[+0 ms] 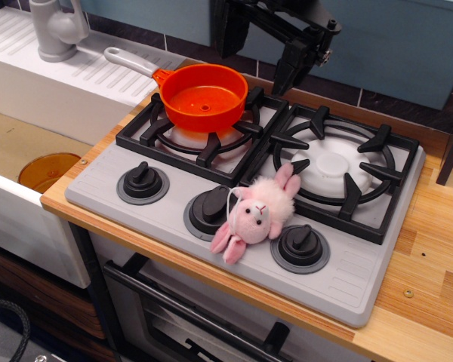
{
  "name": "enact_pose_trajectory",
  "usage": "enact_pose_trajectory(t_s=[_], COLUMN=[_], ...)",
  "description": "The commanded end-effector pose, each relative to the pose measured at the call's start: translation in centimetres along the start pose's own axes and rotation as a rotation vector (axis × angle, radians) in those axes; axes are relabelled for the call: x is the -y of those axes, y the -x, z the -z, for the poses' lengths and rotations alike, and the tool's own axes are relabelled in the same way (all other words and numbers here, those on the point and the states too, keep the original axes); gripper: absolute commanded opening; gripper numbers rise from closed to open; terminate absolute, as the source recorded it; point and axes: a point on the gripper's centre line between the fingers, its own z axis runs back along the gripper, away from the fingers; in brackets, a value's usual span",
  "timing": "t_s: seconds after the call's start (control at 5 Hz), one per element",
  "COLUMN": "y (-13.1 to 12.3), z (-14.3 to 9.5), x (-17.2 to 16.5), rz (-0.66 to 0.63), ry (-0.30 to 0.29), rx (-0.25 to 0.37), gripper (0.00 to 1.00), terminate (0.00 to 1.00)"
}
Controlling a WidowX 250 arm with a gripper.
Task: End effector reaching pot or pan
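Black jointed metal arm (275, 23) with a thin-fingered black gripper (291, 75).

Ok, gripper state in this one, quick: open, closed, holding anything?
Gripper: holding nothing, above and behind the orange saucepan, not touching it; open or closed cannot be told from this view.

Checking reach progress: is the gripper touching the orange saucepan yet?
Apart. The only view shows the gripper up and right of the saucepan, grate visible between them.

A pink plush rabbit (253, 215) lies on the grey toy stove (211, 249) between two black knobs (208, 211), an amber dish (48, 170) in the sink.
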Motion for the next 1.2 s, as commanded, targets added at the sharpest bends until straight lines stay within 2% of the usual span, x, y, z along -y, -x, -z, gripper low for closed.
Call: enact_pose_trajectory(t_s=[0.0,0.4,0.6,0.8,1.0], y=[0.0,-3.2,-5.0,-6.0,-6.3], z=[0.0,3.4,3.5,3.7,4.9], x=[0.0,0.2,-1.1,-2.5,-3.2], rz=[0.0,-0.02,-0.005,0.001,-0.004], ry=[0.0,0.046,0.046,0.021,0.006], rx=[0.0,0.021,0.036,0.059,0.083], gripper=[1.0,1.0,1.0,1.0,1.0], terminate=[0.0,0.0,0.0,0.0,0.0])
